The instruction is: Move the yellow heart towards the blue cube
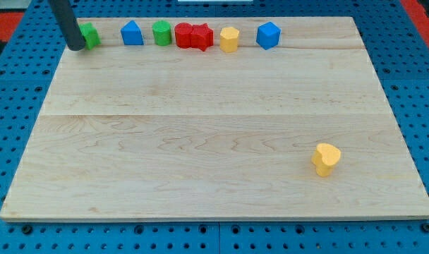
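The yellow heart (327,158) lies alone near the view's lower right of the wooden board. The blue cube (268,34) stands at the view's top, at the right end of a row of blocks. My tip (76,46) is at the view's top left, just left of a green block (90,35) and touching or nearly touching it. The tip is far from both the yellow heart and the blue cube.
Along the board's top edge, left to right after the green block: a blue block (132,33), a green cylinder-like block (161,32), two red blocks (193,36) side by side, a yellow block (229,39). The wooden board (200,141) lies on a blue pegboard.
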You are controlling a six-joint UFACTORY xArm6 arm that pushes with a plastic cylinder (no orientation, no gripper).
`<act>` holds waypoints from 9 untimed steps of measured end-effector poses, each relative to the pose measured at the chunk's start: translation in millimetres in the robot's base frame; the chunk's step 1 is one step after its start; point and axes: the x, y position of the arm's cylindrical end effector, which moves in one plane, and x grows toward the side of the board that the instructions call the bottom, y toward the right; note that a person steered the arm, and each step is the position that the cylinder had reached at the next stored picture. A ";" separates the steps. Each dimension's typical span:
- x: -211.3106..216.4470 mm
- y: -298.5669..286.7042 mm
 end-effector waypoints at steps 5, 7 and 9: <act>214.1 196.6; 286.1 299.9; 308.2 384.6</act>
